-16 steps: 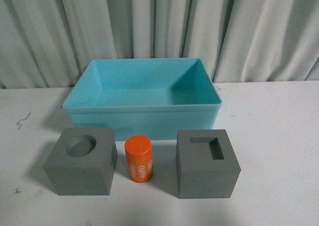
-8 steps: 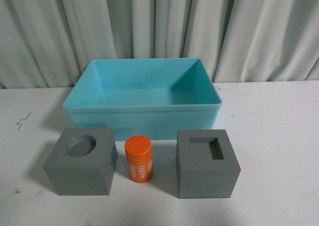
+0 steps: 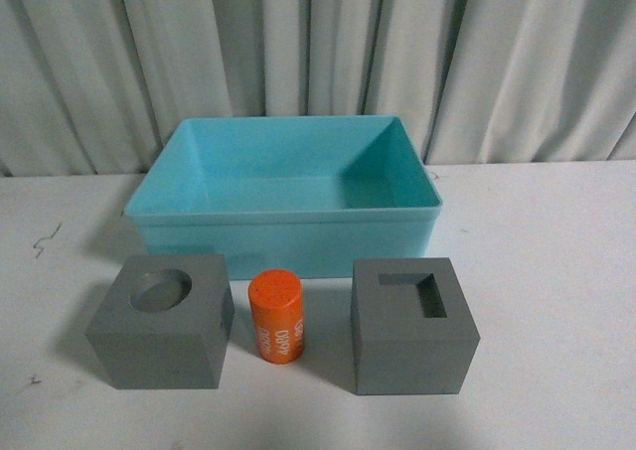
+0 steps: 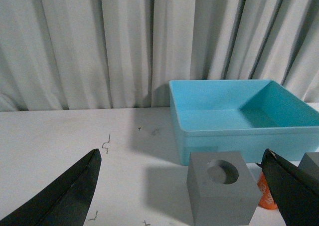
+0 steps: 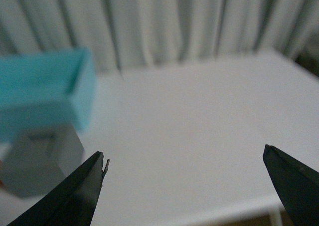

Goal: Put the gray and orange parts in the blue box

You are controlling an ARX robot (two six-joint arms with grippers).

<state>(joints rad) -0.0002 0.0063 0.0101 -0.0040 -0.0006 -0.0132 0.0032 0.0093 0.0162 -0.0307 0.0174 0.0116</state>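
The blue box (image 3: 288, 233) stands empty at the back of the white table. In front of it sit a gray cube with a round recess (image 3: 162, 318), an upright orange cylinder with white lettering (image 3: 276, 316), and a gray cube with a rectangular recess (image 3: 413, 324). Neither arm shows in the front view. My left gripper (image 4: 182, 158) is open, and the round-recess cube (image 4: 222, 192) lies ahead between its fingers, untouched. The blue box (image 4: 234, 131) stands behind that cube. My right gripper (image 5: 183, 155) is open over bare table. The rectangular-recess cube (image 5: 42, 158) is blurred beside one of its fingers.
Gray curtains (image 3: 318, 53) hang behind the table. Small dark scuff marks (image 3: 45, 239) dot the table's left side. The table's edge (image 5: 234, 213) shows in the right wrist view, close to the gripper.
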